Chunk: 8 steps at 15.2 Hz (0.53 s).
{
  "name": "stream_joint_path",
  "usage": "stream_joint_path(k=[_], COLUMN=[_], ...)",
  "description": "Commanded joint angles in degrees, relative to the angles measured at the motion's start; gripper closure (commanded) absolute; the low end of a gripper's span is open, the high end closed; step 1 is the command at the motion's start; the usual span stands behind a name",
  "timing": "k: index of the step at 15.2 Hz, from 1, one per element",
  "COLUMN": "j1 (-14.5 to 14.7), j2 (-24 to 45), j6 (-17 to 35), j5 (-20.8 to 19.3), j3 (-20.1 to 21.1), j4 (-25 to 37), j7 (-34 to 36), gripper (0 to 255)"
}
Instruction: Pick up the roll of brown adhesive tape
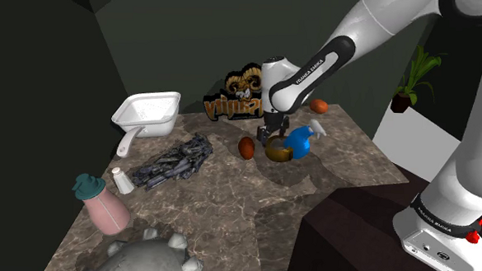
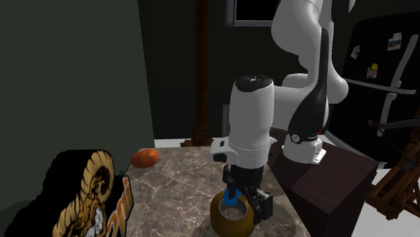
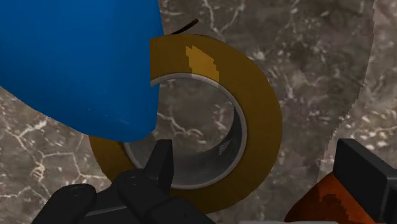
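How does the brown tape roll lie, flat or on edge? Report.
Flat. The brown tape roll lies core up, marble tabletop visible through it.

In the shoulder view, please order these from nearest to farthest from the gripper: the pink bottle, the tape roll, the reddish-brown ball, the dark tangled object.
1. Tape roll: directly under the gripper.
2. Reddish-brown ball: just beside the roll, toward the view's left.
3. Dark tangled object: mid-table, farther left.
4. Pink bottle: by the table's left edge, toward the view's bottom.
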Motion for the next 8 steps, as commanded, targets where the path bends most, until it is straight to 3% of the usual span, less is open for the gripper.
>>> stream_joint_path(k=[1,8], j1=[0.4,0.9], j2=[2.6,6.8], j6=[1.3,5.4], j5=[-0.6,-1.9], j3=[-0.1,-0.9], j4=[1.1,1.2], j7=[0.7,1.6], gripper=[0,0])
